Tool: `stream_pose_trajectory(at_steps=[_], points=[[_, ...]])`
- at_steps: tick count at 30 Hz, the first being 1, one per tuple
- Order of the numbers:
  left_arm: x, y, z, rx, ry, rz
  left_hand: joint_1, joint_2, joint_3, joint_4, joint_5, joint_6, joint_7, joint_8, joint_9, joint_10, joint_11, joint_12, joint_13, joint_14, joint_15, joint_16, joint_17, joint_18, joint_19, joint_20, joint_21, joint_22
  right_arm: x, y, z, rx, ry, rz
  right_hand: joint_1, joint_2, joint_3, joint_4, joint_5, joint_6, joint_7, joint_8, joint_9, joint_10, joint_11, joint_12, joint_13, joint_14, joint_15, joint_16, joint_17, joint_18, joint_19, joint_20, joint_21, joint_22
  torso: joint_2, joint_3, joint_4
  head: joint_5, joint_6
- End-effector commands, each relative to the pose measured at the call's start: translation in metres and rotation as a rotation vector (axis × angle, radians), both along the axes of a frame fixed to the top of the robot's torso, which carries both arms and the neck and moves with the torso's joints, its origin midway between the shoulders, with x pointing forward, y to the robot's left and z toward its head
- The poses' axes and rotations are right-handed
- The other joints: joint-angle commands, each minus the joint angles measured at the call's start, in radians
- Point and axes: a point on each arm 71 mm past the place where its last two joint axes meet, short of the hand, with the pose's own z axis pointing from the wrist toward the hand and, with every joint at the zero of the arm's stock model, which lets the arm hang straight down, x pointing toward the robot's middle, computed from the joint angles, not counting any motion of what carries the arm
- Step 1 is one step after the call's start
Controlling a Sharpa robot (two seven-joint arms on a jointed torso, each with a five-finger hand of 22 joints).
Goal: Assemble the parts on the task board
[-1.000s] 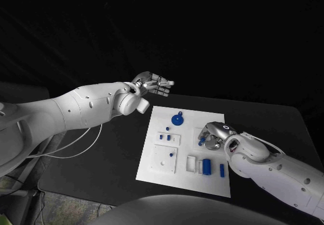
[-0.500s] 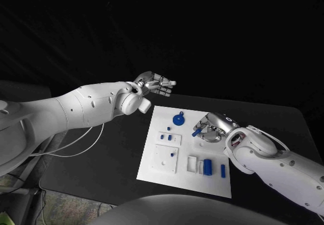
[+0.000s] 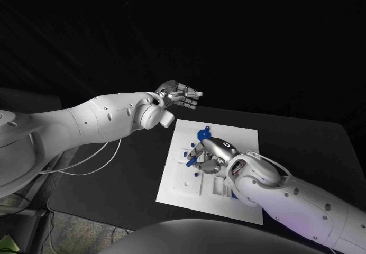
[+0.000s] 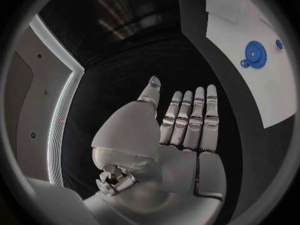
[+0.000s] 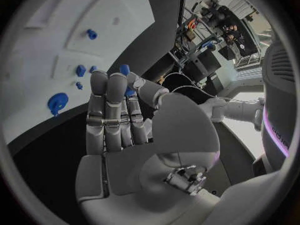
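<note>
Dim dark scene, sharp head view, fisheye-bent wrist views

I count one white task board (image 3: 244,136), two silver hands — left (image 3: 180,96) and right (image 3: 209,154) — and one round blue gear (image 4: 253,53) among several small blue parts.

A black table (image 3: 305,143) carried the scene. Directly on it lay the white task board (image 3: 238,136), a flat rectangular plate set near the table's middle with one short edge toward the robot. A thin white cable (image 3: 91,161) looped beside the table's edge, well apart from the task board on its left side; whether it touched the tabletop could not be told.
</note>
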Motion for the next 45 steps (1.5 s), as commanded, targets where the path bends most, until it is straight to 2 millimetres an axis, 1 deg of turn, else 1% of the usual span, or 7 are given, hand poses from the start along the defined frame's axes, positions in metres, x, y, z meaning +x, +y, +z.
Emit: stream_pose_trajectory(at_steps=[1, 5, 8, 13, 19, 24, 45], points=[[-0.001, -0.006, 0.0, -0.01, -0.003, -0.028, 0.002, 0.009, 0.001, -0.003, -0.002, -0.002, -0.005, -0.002, 0.0, 0.001, -0.003, 0.001, 0.0, 0.001, 0.0, 0.004, 0.001, 0.014, -0.001, -0.001, 0.002, -0.001, -0.006, 0.011, -0.003, -0.014, -0.031, 0.058, 0.0, 0.009, -0.004, -0.005, 0.007, 0.003, 0.004, 0.003, 0.002, 0.037, -0.03, 0.003, 0.001, -0.002, -0.003, -0.006, -0.001, 0.016, -0.006, 0.001, 0.004, 0.02, 0.001, -0.0017, 0.0, 0.006, -0.002], [-0.002, -0.01, 0.0, -0.014, 0.0, -0.04, 0.002, 0.01, 0.001, -0.003, -0.002, -0.002, -0.005, -0.002, 0.0, 0.001, -0.003, 0.001, 0.0, 0.001, 0.0, 0.004, 0.001, 0.014, -0.001, -0.001, 0.002, -0.001, -0.016, 0.026, -0.013, -0.045, -0.022, 0.102, -0.002, 0.013, -0.007, -0.009, 0.009, 0.002, 0.004, 0.003, 0.003, 0.035, -0.03, 0.004, 0.001, -0.002, -0.002, -0.006, -0.001, 0.016, -0.009, 0.002, 0.005, 0.019, 0.0, -0.0012, 0.0012, 0.007, -0.005], [-0.002, -0.012, 0.0, -0.017, 0.004, -0.05, 0.005, 0.006, 0.001, -0.008, -0.002, -0.003, -0.005, -0.002, 0.0, 0.0, -0.003, 0.001, 0.0, 0.0, 0.0, 0.004, 0.001, 0.014, -0.002, -0.001, 0.001, -0.001, -0.019, 0.03, -0.02, -0.066, -0.018, 0.113, -0.004, 0.014, -0.008, -0.011, 0.011, 0.002, 0.004, 0.003, 0.004, 0.035, -0.029, 0.003, 0.001, -0.003, -0.002, -0.006, -0.001, 0.016, -0.009, 0.002, 0.006, 0.02, 0.0, -0.0004, 0.0009, 0.013, -0.008], [-0.002, -0.014, -0.001, -0.018, 0.011, -0.06, 0.004, 0.006, 0.0, -0.008, -0.002, -0.003, -0.005, -0.002, 0.0, 0.0, -0.003, 0.002, 0.0, -0.001, 0.0, 0.004, 0.001, 0.014, -0.002, -0.001, 0.001, -0.001, -0.02, 0.034, -0.027, -0.099, -0.02, 0.114, -0.006, 0.014, -0.004, -0.015, 0.015, 0.001, 0.004, 0.003, 0.005, 0.035, -0.029, 0.003, 0.001, -0.004, -0.002, -0.006, -0.001, 0.016, -0.01, 0.002, 0.008, 0.02, 0.001, 0.0004, 0.0002, 0.013, -0.01], [-0.003, -0.014, -0.001, -0.019, 0.012, -0.068, 0.011, 0.001, 0.0, -0.016, -0.002, -0.002, -0.005, -0.001, 0.0, 0.0, -0.003, 0.002, 0.0, -0.001, 0.0, 0.004, 0.001, 0.014, -0.003, 0.0, 0.001, -0.001, -0.023, 0.032, -0.036, -0.148, -0.038, 0.121, -0.007, 0.013, -0.003, -0.016, 0.018, 0.002, 0.004, 0.003, 0.005, 0.035, -0.029, 0.003, 0.001, -0.004, -0.002, -0.006, -0.001, 0.016, -0.011, 0.002, 0.01, 0.021, 0.0, 0.0, -0.0025, 0.019, -0.015], [-0.003, -0.015, -0.001, -0.019, 0.011, -0.072, 0.011, 0.0, 0.0, -0.017, -0.002, -0.001, -0.005, -0.001, 0.0, 0.0, -0.003, 0.001, 0.0, -0.001, 0.0, 0.004, 0.001, 0.014, -0.003, -0.001, 0.001, -0.001, -0.024, 0.028, -0.041, -0.18, -0.044, 0.115, -0.007, 0.012, 0.002, -0.019, 0.011, 0.003, 0.004, 0.003, 0.006, 0.037, -0.029, 0.003, 0.001, -0.003, -0.003, -0.004, -0.001, 0.016, -0.012, 0.002, 0.015, 0.021, 0.0, 0.0007, -0.0014, 0.023, -0.015], [-0.003, -0.014, -0.001, -0.017, 0.013, -0.072, 0.007, 0.003, 0.001, -0.02, -0.002, -0.001, -0.005, -0.002, 0.0, 0.0, -0.003, 0.001, 0.0, -0.002, 0.0, 0.004, 0.001, 0.014, -0.003, 0.0, 0.001, -0.001, -0.024, 0.019, -0.05, -0.244, -0.07, 0.087, -0.01, 0.008, 0.01, -0.018, 0.009, 0.007, 0.002, 0.003, 0.006, 0.04, -0.03, 0.003, 0.001, -0.002, -0.004, -0.001, 0.001, 0.015, -0.012, 0.001, 0.023, 0.02, 0.001, 0.0013, -0.0009, 0.022, -0.015]])
